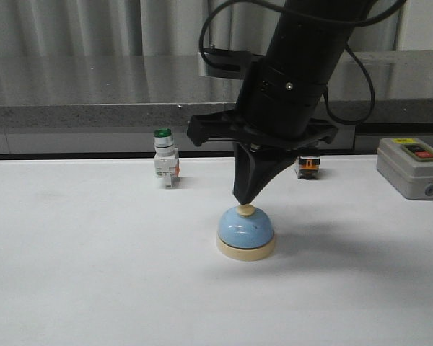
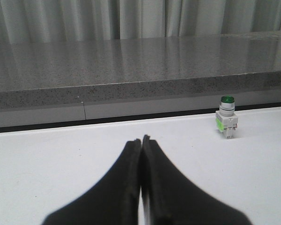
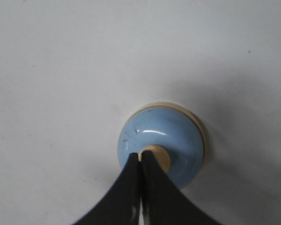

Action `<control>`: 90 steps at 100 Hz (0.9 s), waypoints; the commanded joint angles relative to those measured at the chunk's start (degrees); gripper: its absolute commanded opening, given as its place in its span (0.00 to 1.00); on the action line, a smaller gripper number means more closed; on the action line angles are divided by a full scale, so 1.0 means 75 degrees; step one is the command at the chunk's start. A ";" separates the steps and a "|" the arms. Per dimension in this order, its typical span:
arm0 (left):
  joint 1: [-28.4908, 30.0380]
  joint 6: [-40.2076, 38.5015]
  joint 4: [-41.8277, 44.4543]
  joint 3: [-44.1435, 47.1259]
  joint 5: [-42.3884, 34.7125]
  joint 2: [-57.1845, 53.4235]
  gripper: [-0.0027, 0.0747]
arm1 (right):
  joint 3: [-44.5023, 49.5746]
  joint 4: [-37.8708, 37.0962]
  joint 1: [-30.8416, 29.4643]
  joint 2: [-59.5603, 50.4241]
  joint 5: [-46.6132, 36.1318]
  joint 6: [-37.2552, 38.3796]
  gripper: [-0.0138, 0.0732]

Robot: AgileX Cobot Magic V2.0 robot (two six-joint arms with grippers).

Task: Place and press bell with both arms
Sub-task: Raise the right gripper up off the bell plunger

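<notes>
Bell (image 1: pixel 245 231) placed upright mid-surface (image 1: pixel 94 274), right tool (image 1: pixel 243 196) closed, tip on the cream button so press looks underway; left tool (image 2: pixel 141 143) closed, holding nothing.

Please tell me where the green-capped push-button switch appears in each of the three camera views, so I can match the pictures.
Front view: the green-capped switch stands on the white table near its back edge, left of the bell.
Left wrist view: the switch stands at the right, near the table's back edge, beyond the shut left gripper.
Right wrist view: not in it; only the bell and table show.
Shared landmark: the grey speckled ledge behind the table, in the front and left wrist views.
</notes>
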 commanded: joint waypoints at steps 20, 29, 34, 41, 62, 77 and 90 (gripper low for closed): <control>0.0023 -0.0071 0.0001 0.0319 -0.0616 -0.0224 0.01 | -0.0248 -0.0343 -0.0012 -0.0304 -0.0203 -0.0041 0.09; 0.0023 -0.0071 0.0001 0.0319 -0.0616 -0.0224 0.01 | -0.0248 -0.0354 -0.0012 -0.0188 -0.0203 -0.0041 0.09; 0.0023 -0.0071 0.0001 0.0319 -0.0616 -0.0224 0.01 | -0.0248 -0.0354 -0.0012 -0.0084 -0.0194 -0.0041 0.09; 0.0023 -0.0071 0.0001 0.0319 -0.0616 -0.0224 0.01 | -0.0248 -0.0354 -0.0012 0.0099 -0.0152 -0.0041 0.09; 0.0023 -0.0071 0.0001 0.0319 -0.0616 -0.0224 0.01 | -0.0255 -0.0354 -0.0012 0.0092 0.0038 -0.0041 0.09; 0.0023 -0.0071 0.0001 0.0319 -0.0616 -0.0224 0.01 | -0.0255 -0.0468 -0.0012 -0.0479 0.0075 0.0127 0.09; 0.0023 -0.0071 0.0001 0.0319 -0.0616 -0.0224 0.01 | -0.0255 -0.1239 -0.0012 -0.1116 0.0081 0.0799 0.09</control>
